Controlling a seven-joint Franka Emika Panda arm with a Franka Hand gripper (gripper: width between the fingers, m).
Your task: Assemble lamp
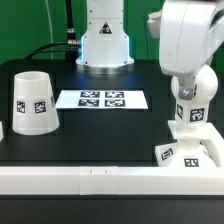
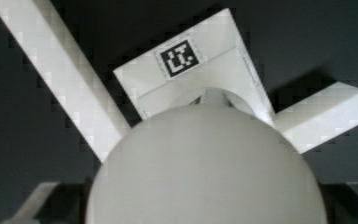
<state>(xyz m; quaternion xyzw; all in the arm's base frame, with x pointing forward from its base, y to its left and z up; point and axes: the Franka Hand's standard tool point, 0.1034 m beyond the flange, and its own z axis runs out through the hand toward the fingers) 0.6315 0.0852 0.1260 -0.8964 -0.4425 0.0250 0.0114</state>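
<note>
The lamp's round white bulb (image 1: 192,114) carries a tag and stands neck-down over the flat square stepped base (image 1: 188,152) at the exterior view's right. My gripper (image 1: 189,96) is shut on the bulb from above. In the wrist view the bulb (image 2: 202,155) fills the middle between my dark fingers (image 2: 44,202), and the gripper (image 2: 202,208) closes round it. The tagged base (image 2: 179,58) lies beyond it. I cannot tell whether the neck sits in the base. The tapered cup-like shade (image 1: 33,103) stands mouth-down at the exterior view's left, apart from the rest.
The marker board (image 1: 101,98) lies in the middle of the black table. A white rail (image 1: 90,181) runs along the table's front edge and shows in the wrist view (image 2: 69,70). The robot's white pedestal (image 1: 104,45) stands at the back.
</note>
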